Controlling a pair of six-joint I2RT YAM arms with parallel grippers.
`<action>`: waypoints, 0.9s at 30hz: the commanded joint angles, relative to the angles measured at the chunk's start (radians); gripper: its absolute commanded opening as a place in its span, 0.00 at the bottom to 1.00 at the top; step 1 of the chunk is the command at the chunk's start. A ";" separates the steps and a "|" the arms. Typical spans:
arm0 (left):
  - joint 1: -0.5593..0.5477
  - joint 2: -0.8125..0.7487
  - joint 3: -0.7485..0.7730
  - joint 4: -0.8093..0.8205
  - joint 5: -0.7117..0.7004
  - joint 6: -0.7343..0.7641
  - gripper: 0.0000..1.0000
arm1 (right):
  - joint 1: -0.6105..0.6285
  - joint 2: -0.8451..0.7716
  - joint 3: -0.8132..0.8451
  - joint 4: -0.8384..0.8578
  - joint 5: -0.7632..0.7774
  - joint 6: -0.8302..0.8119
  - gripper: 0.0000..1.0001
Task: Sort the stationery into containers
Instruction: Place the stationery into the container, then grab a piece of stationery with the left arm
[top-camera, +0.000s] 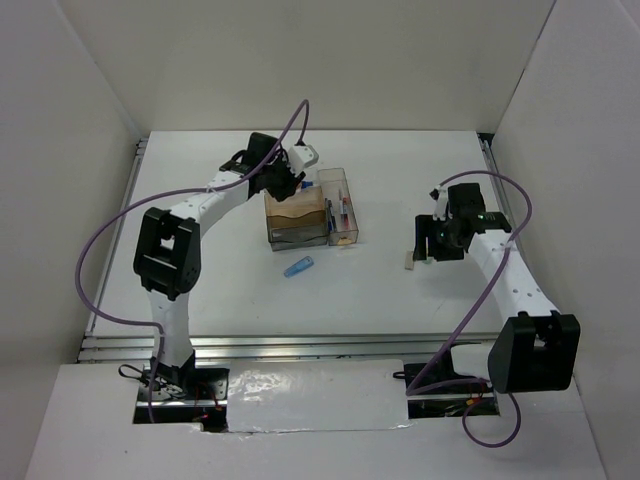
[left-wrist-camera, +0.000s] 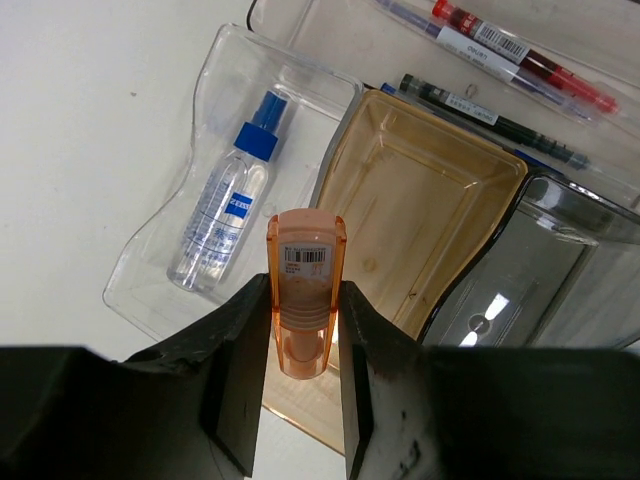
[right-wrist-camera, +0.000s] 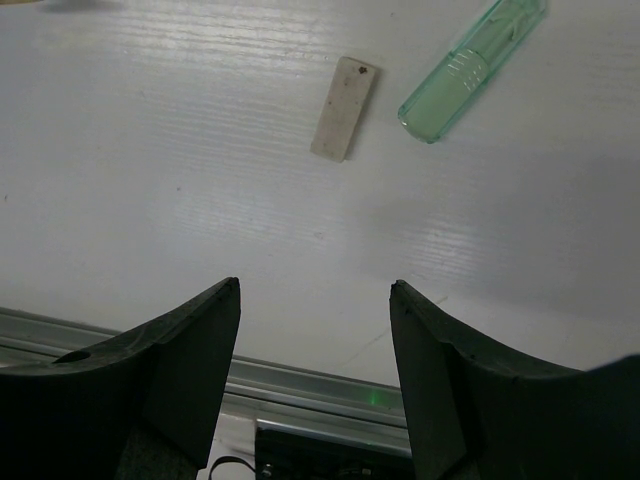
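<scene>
My left gripper (left-wrist-camera: 303, 300) is shut on an orange piece (left-wrist-camera: 305, 270) with a barcode label, held above the far edge of the brown-tinted tier (left-wrist-camera: 430, 190) of the clear organizer (top-camera: 297, 215). A clear blue-capped bottle (left-wrist-camera: 225, 210) lies in the clear wavy compartment on the left. Red and dark blue pens (left-wrist-camera: 500, 45) lie in the narrow clear bin (top-camera: 340, 205), with a black pen (left-wrist-camera: 490, 115) beside them. My right gripper (right-wrist-camera: 315, 290) is open and empty above the table, short of a beige piece (right-wrist-camera: 343, 108) and a mint-green piece (right-wrist-camera: 470, 68).
A blue piece (top-camera: 299, 267) lies on the table just in front of the organizer. A metal rail (right-wrist-camera: 300, 385) runs along the table edge under my right gripper (top-camera: 432, 245). White walls close in the table on three sides.
</scene>
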 joint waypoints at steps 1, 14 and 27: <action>-0.011 0.018 0.045 -0.002 -0.003 -0.024 0.41 | -0.005 0.007 0.047 0.013 -0.003 0.007 0.68; -0.012 -0.193 -0.064 -0.052 -0.001 -0.059 0.53 | -0.005 -0.023 0.043 0.013 -0.001 0.007 0.68; -0.092 -0.637 -0.597 -0.016 0.025 -0.264 0.55 | -0.042 -0.057 0.030 0.014 -0.026 0.007 0.68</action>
